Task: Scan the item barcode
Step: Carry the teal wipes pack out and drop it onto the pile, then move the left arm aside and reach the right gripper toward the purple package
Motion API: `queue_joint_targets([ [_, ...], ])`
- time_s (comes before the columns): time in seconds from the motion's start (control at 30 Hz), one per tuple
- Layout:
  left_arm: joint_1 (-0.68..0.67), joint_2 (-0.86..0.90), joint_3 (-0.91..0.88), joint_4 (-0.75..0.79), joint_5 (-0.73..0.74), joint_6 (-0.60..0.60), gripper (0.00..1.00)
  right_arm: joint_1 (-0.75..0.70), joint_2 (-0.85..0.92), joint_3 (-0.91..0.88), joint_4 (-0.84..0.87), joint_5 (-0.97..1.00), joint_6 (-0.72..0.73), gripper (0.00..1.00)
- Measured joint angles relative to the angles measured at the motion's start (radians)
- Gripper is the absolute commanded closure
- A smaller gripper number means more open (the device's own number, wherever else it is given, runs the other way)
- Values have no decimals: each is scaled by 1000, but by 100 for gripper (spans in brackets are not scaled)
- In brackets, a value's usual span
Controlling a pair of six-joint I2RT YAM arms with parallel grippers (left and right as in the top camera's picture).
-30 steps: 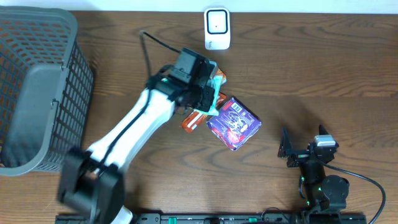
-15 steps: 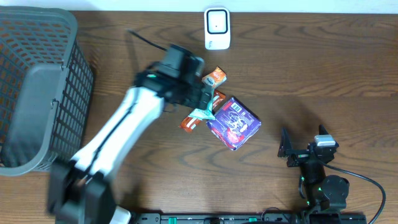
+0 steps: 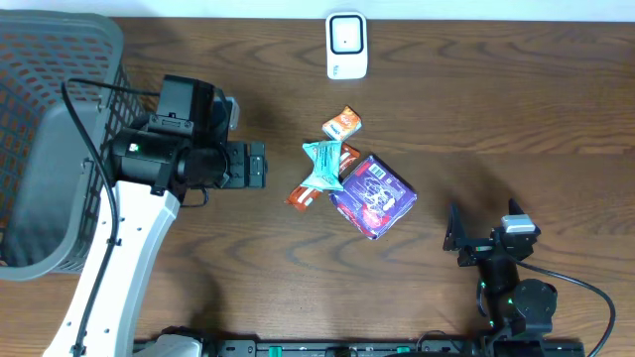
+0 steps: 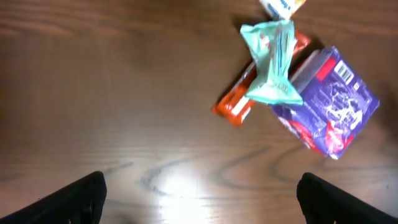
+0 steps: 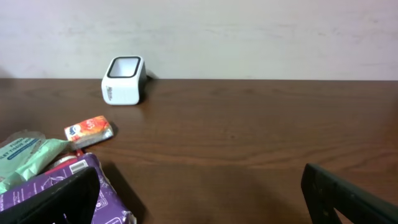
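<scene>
Between the two arms lies a small pile of items: a teal packet (image 3: 322,164) (image 4: 273,62) rests across a red-orange bar (image 3: 308,191) (image 4: 235,104), touching a purple packet (image 3: 373,196) (image 4: 329,102). A small orange packet (image 3: 342,123) (image 5: 90,130) sits just behind them. The white scanner (image 3: 346,45) (image 5: 124,79) stands at the table's far edge. My left gripper (image 3: 259,166) (image 4: 199,205) is open and empty, left of the pile. My right gripper (image 3: 481,233) (image 5: 199,199) is open and empty at the near right, and the purple packet (image 5: 65,190) shows beside its left finger.
A large dark mesh basket (image 3: 60,139) fills the left end of the table, close behind the left arm. A black cable runs along that arm. A pale wall rises behind the scanner in the right wrist view.
My left gripper opened and let go of the teal packet, which now lies on the pile. The left arm pulled back to the left. The right arm stayed still.
</scene>
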Motion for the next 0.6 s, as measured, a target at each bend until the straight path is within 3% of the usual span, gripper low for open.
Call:
queue_joint_targets([
  [0.3,0,0,-1,-9,0,0,2,0,0,0,6,-5,6,1],
  [0.43,0,0,-1,-10,0,0,2,0,1,-1,80,-249,256,1],
  [0.5,0,0,-1,-11,0,0,2,0,2,0,165,-387,462,1],
  [0.6,0,0,-2,-11,0,0,2,0,3,-1,211,-466,682,1],
])
